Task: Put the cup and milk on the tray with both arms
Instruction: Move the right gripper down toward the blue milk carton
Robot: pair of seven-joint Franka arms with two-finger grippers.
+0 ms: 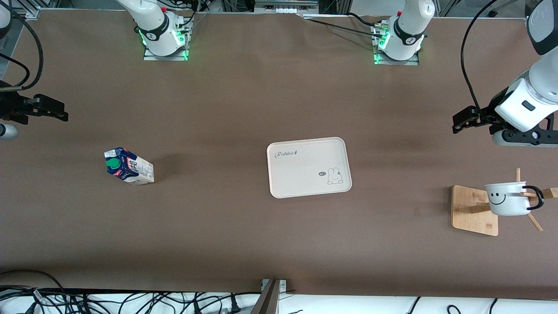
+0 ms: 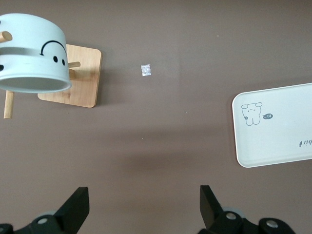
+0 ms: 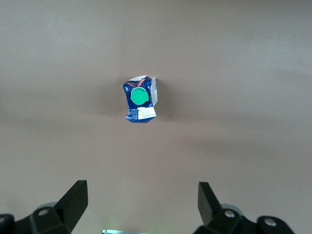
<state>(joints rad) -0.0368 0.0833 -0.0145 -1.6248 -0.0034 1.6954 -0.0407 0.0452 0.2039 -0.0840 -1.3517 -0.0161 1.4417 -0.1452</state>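
Nothing placed yet; the cream rectangular tray with raised rim and bunny drawing (image 1: 308,167) lies bare at mid-table.

White mug with black smiley face and black loop handle (image 1: 507,198) hangs on a peg of the wooden mug stand with square base (image 1: 474,210), toward the left arm's end of the table, well apart from the tray; untouched.

Small gable-top milk carton, dark blue with cream sides and round green cap (image 1: 128,166), stands on the brown table (image 1: 244,109) toward the right arm's end, also well apart from the tray; untouched.

Left gripper (image 1: 467,119) hovers over bare table near the stand, fingers (image 2: 77,207) spread apart, empty; right gripper (image 1: 48,110) hovers above the table at its own end, fingers (image 3: 73,202) likewise apart, empty, carton in its wrist view.

Judgement: task at its start; both grasps, both carries and both placements remain.
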